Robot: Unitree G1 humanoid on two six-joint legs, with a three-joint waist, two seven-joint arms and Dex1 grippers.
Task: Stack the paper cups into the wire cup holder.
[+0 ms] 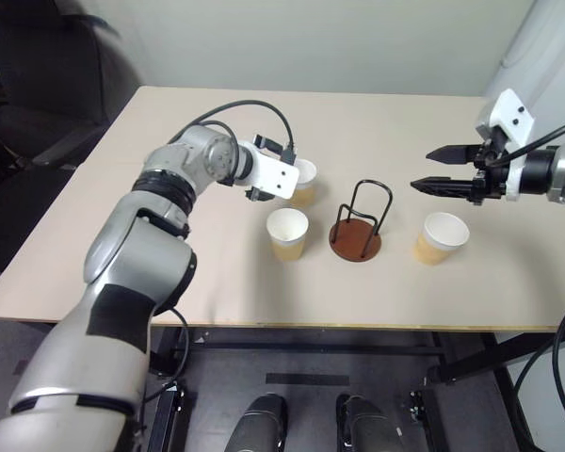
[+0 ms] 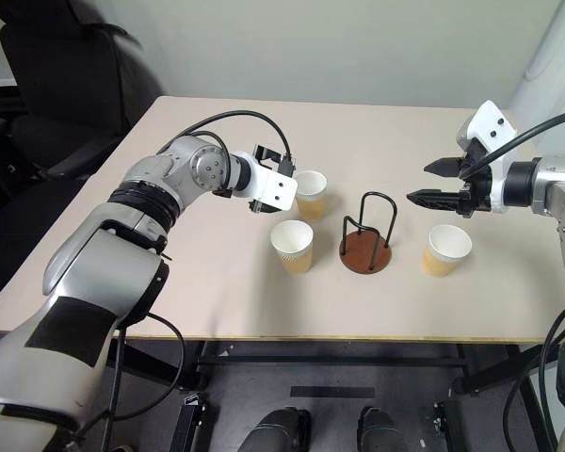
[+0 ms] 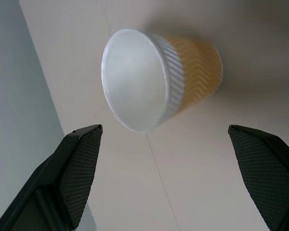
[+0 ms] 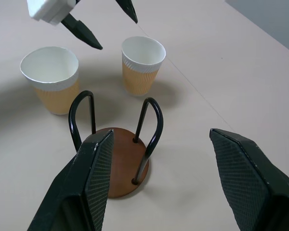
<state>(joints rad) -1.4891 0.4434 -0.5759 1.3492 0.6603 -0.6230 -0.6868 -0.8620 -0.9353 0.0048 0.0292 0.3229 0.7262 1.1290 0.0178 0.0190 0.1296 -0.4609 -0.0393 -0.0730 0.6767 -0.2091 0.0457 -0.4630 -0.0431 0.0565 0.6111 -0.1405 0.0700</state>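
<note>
Presently, at this moment:
Holder: the black wire cup holder (image 1: 361, 224) on its round reddish-brown base stood empty at mid tabletop.
Cups: three tan paper cups with white rims stood upright, apart from the holder: the far cup (image 2: 311, 192), the near cup (image 1: 287, 233), the right-hand cup (image 1: 442, 236).
Left tool (image 4: 102, 23): fingers spread wide, empty, hovering at the far cup.
Right tool (image 1: 439, 169): partly open, empty, above the right-hand cup.
Tabletop (image 1: 217, 273): pale beige.

Wire cup holder (image 1: 361, 226) stands btwn cups, w/ open table (image 1: 395, 122) behind and to the sides.
</note>
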